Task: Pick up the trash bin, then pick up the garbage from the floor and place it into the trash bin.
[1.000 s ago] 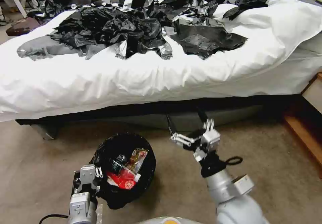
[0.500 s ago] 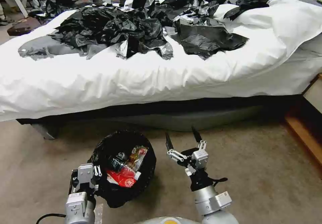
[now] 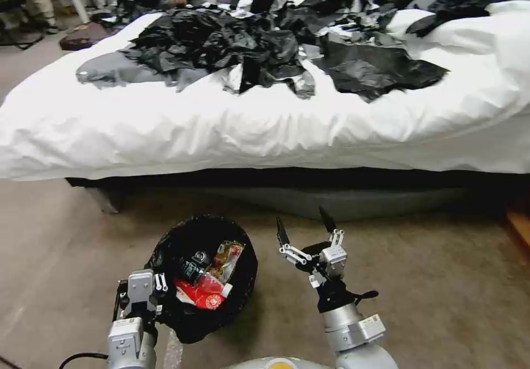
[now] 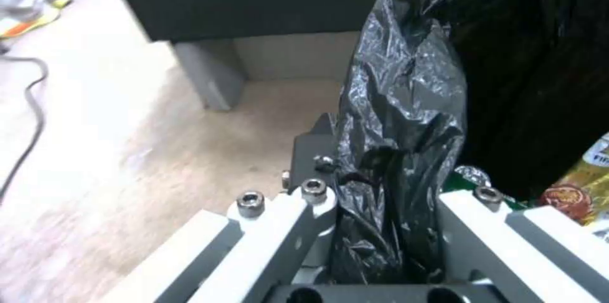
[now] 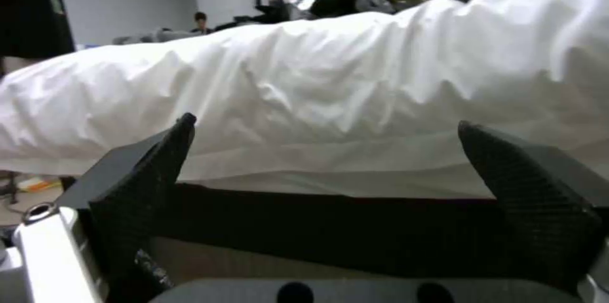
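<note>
While the trash bin point(image 3: 201, 278) is held above the beige carpet point(image 3: 441, 280) at the robot's lower left, its black bag liner point(image 4: 406, 117) is seen pinched at the rim by the left gripper point(image 3: 144, 294), whose fingers are closed on the bunched plastic in the left wrist view. Inside the bin, garbage point(image 3: 205, 283) is piled: a red wrapper with a round white-and-red mark, a yellowish wrapper and a small dark bottle can be made out. To the right of the bin, apart from it, the right gripper point(image 3: 306, 230) is held up over the carpet with its two dark, pointed fingers point(image 5: 149, 184) spread wide and nothing between them; in the right wrist view they are aimed toward the side of the bed point(image 3: 265, 131). The bed is covered with a white duvet that hangs down over a dark base, and crumpled black plastic sheets point(image 3: 232, 54) are heaped on top of it. A strip of wooden furniture point(image 3: 519, 222) is visible at the far right edge.
</note>
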